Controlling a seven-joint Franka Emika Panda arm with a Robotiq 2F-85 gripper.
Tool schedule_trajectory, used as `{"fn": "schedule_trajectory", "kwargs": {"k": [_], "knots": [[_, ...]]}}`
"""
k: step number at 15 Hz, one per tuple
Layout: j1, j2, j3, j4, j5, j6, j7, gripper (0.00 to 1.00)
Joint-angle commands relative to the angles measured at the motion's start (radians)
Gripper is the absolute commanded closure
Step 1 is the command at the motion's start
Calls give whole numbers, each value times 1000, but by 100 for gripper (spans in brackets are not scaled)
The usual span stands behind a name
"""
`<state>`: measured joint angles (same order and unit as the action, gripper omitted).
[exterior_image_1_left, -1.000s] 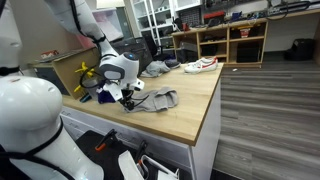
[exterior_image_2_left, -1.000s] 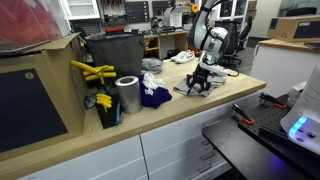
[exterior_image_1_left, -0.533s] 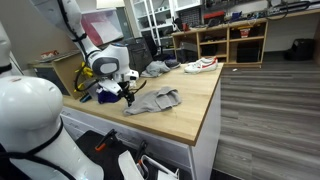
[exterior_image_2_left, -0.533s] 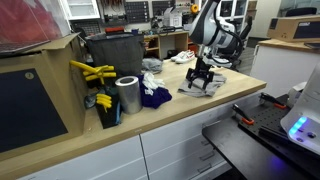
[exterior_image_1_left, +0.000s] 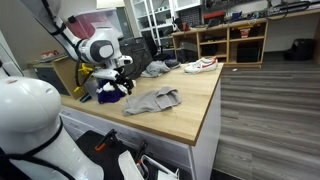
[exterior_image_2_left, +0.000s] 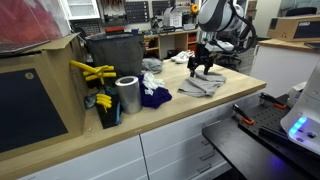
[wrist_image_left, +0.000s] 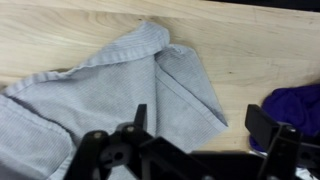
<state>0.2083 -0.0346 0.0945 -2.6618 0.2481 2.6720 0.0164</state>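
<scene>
Change first: vs. 1 s ago the gripper (exterior_image_2_left: 203, 66) is up off the grey cloth (exterior_image_2_left: 203, 87). It sat low on the fabric then; now it hangs above it w/ clear air btwn. In the wrist view the fingers (wrist_image_left: 140, 112) stand wide apart w/ nothing btwn them, so the cloth is let go. It lies on the wooden table (exterior_image_2_left: 190, 118), centre-right of frame, loosely folded w/ one flap turned over. My read: the contact part of the work on this cloth is only paused for now, and the arm is free.

Room, left to right in an exterior view:
- Far left is crowded: yellow tool (exterior_image_2_left: 92, 72), black bin (exterior_image_2_left: 113, 55) and silver cylinder (exterior_image_2_left: 127, 95) stand close together.
- Purple cloth (exterior_image_2_left: 155, 97) is next, near the grey cloth's left side but apart — the wrist view shows a strip of bare wood btwn them.
- Right of the grey cloth is open wood out to the table's edge at mid-right of frame — the widest free lane, though the drop-off is near.
- Above the cloth there is open air around the gripper.
</scene>
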Motion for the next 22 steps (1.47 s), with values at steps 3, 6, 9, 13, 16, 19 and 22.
{"fn": "schedule_trajectory", "kwargs": {"k": [3, 6, 9, 13, 16, 19, 22], "knots": [[-113, -78, -26, 9, -230, -98, 83, 0], [-171, -71, -56, 29, -300, -99, 86, 0], [-223, -36, -93, 46, -344, -86, 78, 0], [-281, 27, -143, 71, -403, -67, 97, 0], [-307, 84, -180, 93, -438, -49, 114, 0], [-313, 143, -210, 110, -444, -30, 121, 0], [-309, 197, -232, 121, -430, -14, 137, 0]]}}
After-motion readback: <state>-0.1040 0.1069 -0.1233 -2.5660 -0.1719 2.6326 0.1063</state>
